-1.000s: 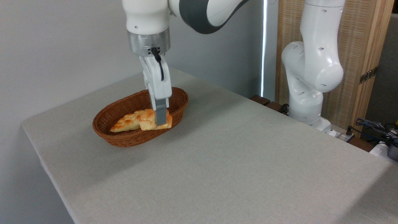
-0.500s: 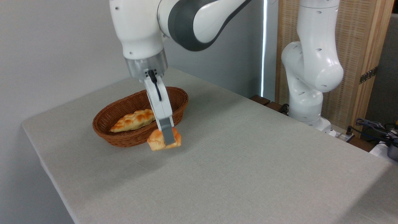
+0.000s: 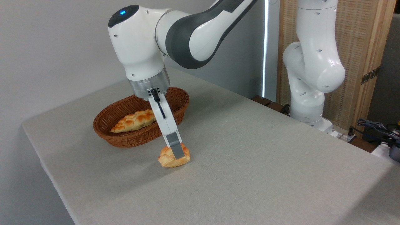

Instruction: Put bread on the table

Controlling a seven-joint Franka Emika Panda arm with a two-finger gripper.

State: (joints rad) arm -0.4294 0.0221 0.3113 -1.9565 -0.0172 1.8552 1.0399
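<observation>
Golden bread (image 3: 168, 158) in gripper (image 3: 178, 153)

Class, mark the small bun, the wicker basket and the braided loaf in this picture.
bun (image 3: 168, 159), fixed camera view, on its left side beside the finger.
basket (image 3: 131, 141), fixed camera view, on its front outer wall.
braided loaf (image 3: 134, 121), fixed camera view, on its middle.

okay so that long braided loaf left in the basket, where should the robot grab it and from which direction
Judging by its pose, grip the braided loaf across its narrow middle, coming from above. It lies flat and lengthwise in the wicker basket, whose walls block side approaches. The tool is now shut on the bun.
</observation>
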